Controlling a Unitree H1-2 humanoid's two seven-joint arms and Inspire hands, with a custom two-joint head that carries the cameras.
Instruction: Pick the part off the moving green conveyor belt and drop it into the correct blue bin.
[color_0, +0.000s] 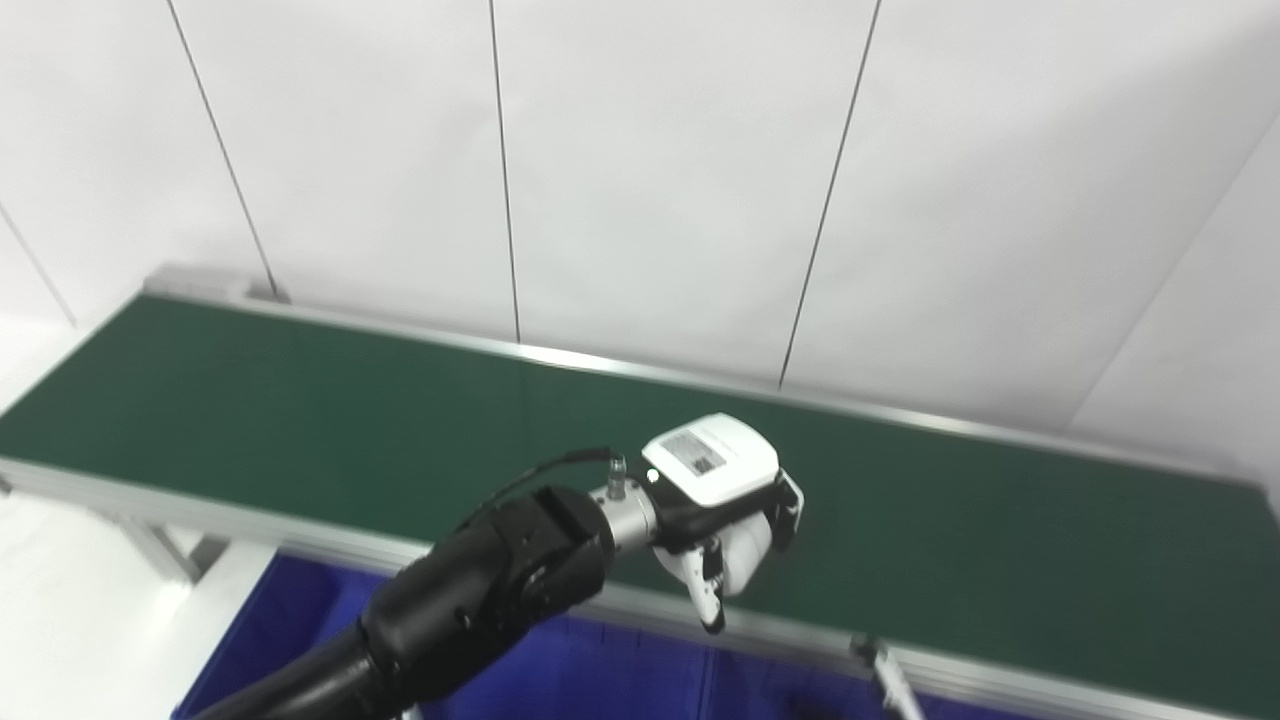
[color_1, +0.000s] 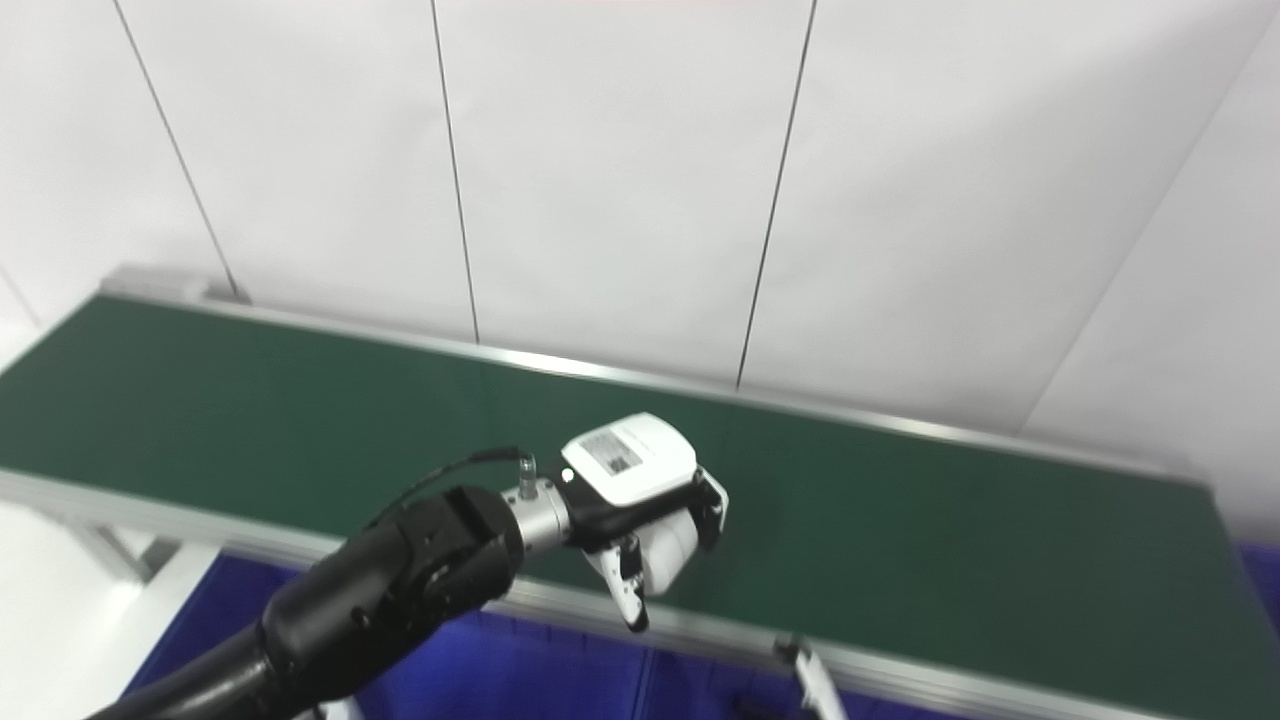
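Observation:
The green conveyor belt (color_0: 300, 400) runs from far left to near right, and no loose part shows on it. My left hand (color_0: 722, 510) hovers over the belt's near edge, its white back with a label facing up and its fingers (color_0: 708, 592) curled downward. A white rounded shape (color_0: 748, 562) sits under the curled fingers; I cannot tell whether it is a held part or the palm. The same hand shows in the right eye view (color_1: 640, 500). A thin white and grey tip (color_0: 886, 680), perhaps my right hand, pokes up at the bottom edge.
A blue bin (color_0: 290, 610) lies below the belt's near rail (color_0: 300, 545). More blue shows under the rail toward the right (color_1: 700, 690). A white panelled wall (color_0: 650, 180) stands right behind the belt. A metal belt leg (color_0: 160, 550) stands at the left.

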